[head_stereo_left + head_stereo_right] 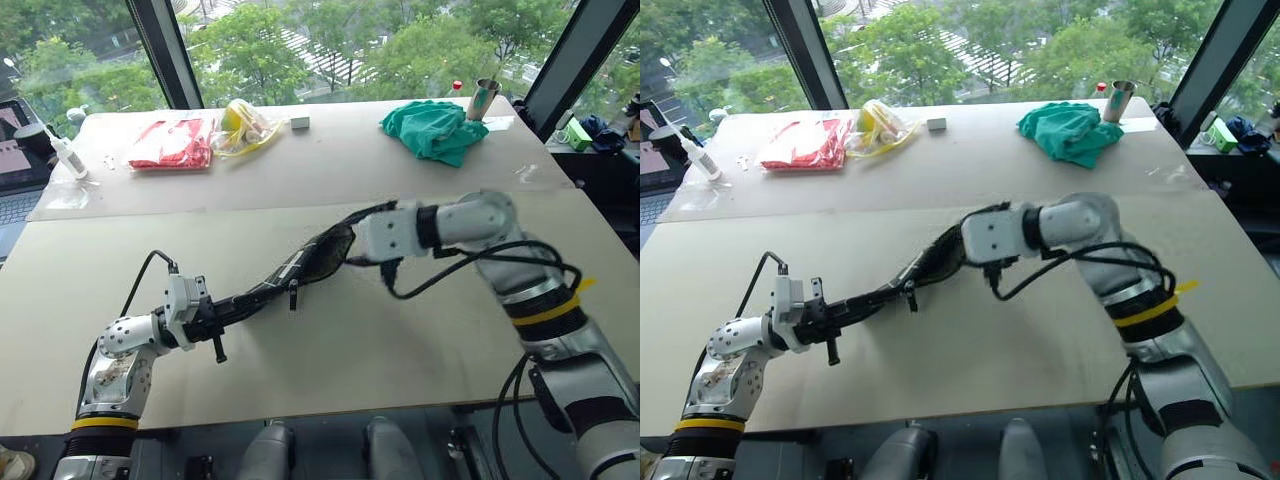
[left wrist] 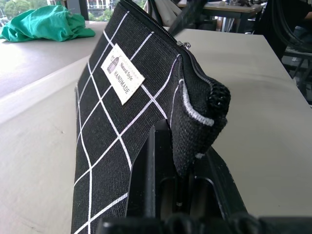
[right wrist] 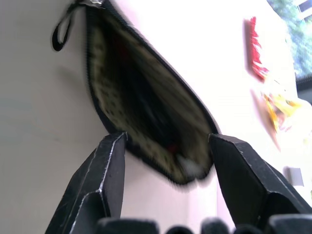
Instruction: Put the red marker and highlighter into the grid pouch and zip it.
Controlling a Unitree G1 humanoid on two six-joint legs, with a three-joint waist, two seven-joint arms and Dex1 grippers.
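Black grid pouch hangs lifted above the surface between both sets of fingers: the left fingers are clamped on its corner, while the right fingers are spread wide on either side of its gaping mouth, where something red shows inside.

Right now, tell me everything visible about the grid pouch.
The grid pouch is black fabric with white grid lines and a small white label. It hangs above the table, stretched between both arms. The left gripper is shut on one end. Its zipper is partly open, showing a pale dotted lining, and the right gripper stands open at its mouth.
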